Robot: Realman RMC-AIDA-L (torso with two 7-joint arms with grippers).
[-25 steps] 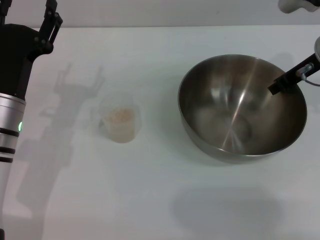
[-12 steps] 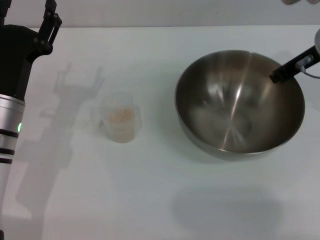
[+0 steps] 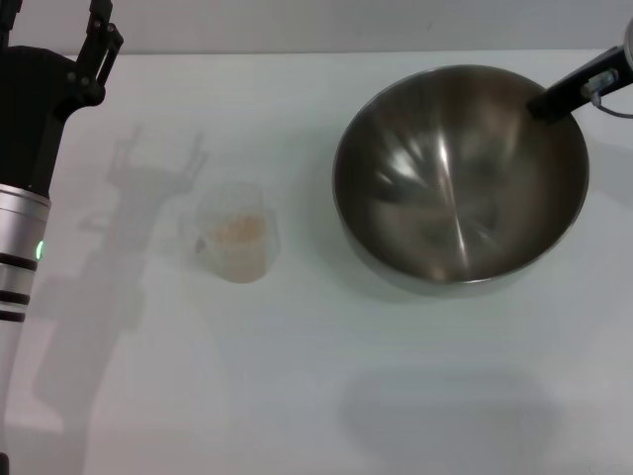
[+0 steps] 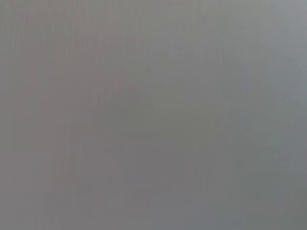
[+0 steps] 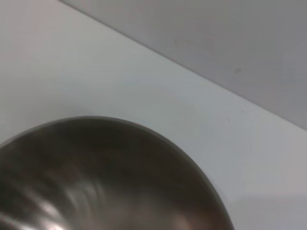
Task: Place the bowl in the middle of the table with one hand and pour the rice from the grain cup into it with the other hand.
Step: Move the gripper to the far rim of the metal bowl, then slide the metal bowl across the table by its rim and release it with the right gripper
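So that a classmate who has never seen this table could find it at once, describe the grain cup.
Start at the big steel bowl on the right of the white table. Look across to its left: the grain cup stands alone, upright. It is small and see-through, holding pale rice, unlike the wide, shiny, empty bowl.

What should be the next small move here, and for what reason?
Probably the right gripper, gripping the far right rim of the bowl, should carry it a little toward the table's middle and set it flat. The bowl looks tilted and lifted, right of centre. The grain cup with rice stands untouched, and the left gripper waits at the far left.
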